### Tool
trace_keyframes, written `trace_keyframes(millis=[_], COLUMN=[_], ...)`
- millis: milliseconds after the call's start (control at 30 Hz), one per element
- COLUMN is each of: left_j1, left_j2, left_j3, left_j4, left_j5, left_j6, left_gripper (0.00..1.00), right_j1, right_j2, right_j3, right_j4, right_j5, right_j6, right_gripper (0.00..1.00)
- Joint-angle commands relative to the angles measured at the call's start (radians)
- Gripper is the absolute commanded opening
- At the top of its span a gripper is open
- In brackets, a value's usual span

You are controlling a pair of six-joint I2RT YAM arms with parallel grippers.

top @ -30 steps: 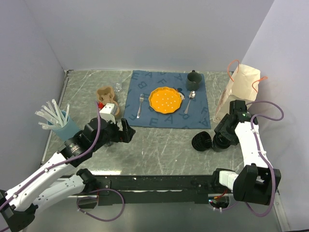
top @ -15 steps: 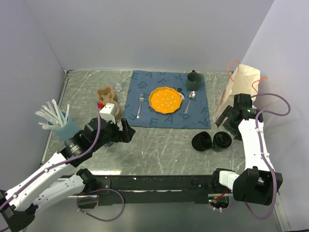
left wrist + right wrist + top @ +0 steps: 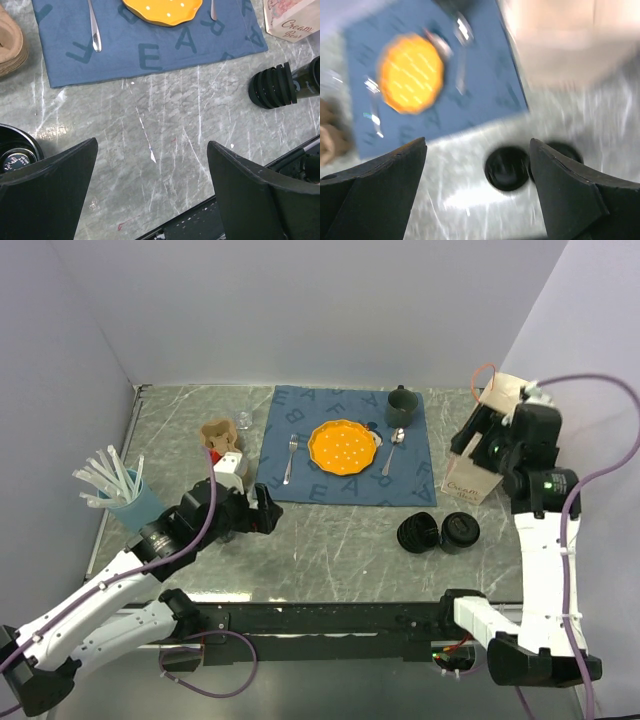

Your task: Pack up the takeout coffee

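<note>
The takeout coffee cup (image 3: 460, 531), small and black, stands on the table just right of the round black ribbed lid (image 3: 418, 532). Both show in the left wrist view, the lid (image 3: 272, 86) and the cup (image 3: 313, 75) at the right edge. They also show blurred in the right wrist view, the lid (image 3: 506, 168) and the cup (image 3: 561, 151). The paper bag (image 3: 476, 478) stands behind them. My right gripper (image 3: 483, 440) is open and empty, raised high in front of the bag. My left gripper (image 3: 262, 512) is open and empty, raised over the bare table.
A blue placemat (image 3: 300, 415) holds an orange plate (image 3: 343, 447), a fork, a spoon and a dark green mug (image 3: 401, 404). A light blue cup of straws (image 3: 135, 502) stands at the left. Brown holders (image 3: 217, 435) stand behind my left gripper. Walls close three sides.
My right gripper has risen from the black cup and moved back toward the bag, leaving the cup standing beside the lid. The left arm has barely moved.
</note>
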Motion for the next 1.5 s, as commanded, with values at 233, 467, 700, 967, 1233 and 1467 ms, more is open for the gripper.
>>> trace_keyframes(millis=[233, 467, 700, 967, 1233, 1467], left_j1=[0.002, 0.002, 0.002, 0.002, 0.002, 0.002], left_j2=[0.033, 0.000, -0.020, -0.020, -0.020, 0.020], left_j3=[0.084, 0.072, 0.065, 0.078, 0.095, 0.233], left_j4=[0.035, 0.040, 0.021, 0.002, -0.002, -0.061], left_j5=[0.033, 0.043, 0.015, 0.003, -0.013, -0.074], left_j6=[0.020, 0.010, 0.028, 0.031, 0.043, 0.065], left_gripper=[0.97, 0.97, 0.97, 0.97, 0.97, 0.97], right_j1=[0.026, 0.025, 0.022, 0.022, 0.025, 0.098], right_j2=[0.380, 0.552, 0.621, 0.690, 0.669, 0.586], right_j3=[0.451, 0.537, 0.507, 0.560, 0.594, 0.631], right_j4=[-0.025, -0.125, -0.108, -0.138, -0.119, -0.055], right_j5=[0.253, 0.288, 0.296, 0.318, 0.316, 0.371], right_j6=[-0.280, -0.318, -0.329, -0.310, -0.404, -0.502], right_gripper=[0.92, 0.74, 0.59, 0.23, 0.00, 0.00])
